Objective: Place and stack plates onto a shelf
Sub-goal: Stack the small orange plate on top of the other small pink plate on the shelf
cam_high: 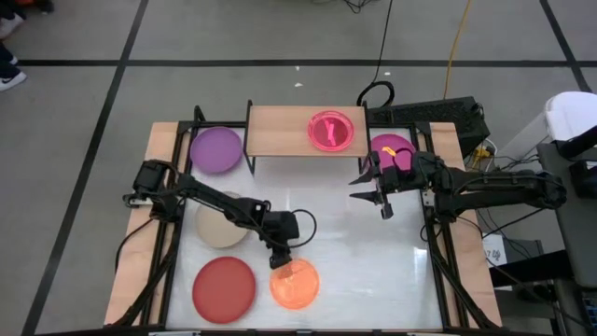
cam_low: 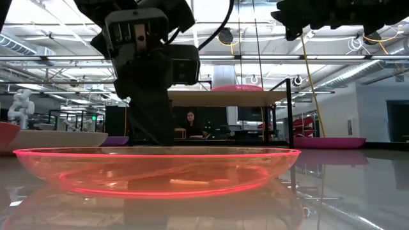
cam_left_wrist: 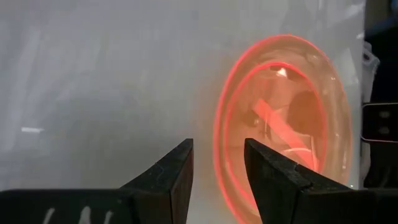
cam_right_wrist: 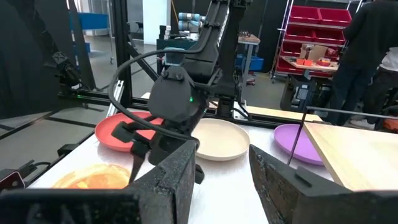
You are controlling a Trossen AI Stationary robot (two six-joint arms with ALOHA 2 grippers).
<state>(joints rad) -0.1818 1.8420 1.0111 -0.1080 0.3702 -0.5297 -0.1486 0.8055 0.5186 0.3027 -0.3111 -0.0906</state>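
Hovering left tool (cam_high: 281,260) at orange plate (cam_high: 295,285) rim, fingers parted, right tool (cam_high: 373,193) raised

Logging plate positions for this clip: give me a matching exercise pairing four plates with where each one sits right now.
Things:
1. pink plate
2. purple plate
3. orange plate
4. magenta plate

Places:
A. on the table, left of the shelf
B. at the left gripper
C. on the shelf
D. partly under the right arm

Pairs: 1-C, 2-A, 3-B, 4-D
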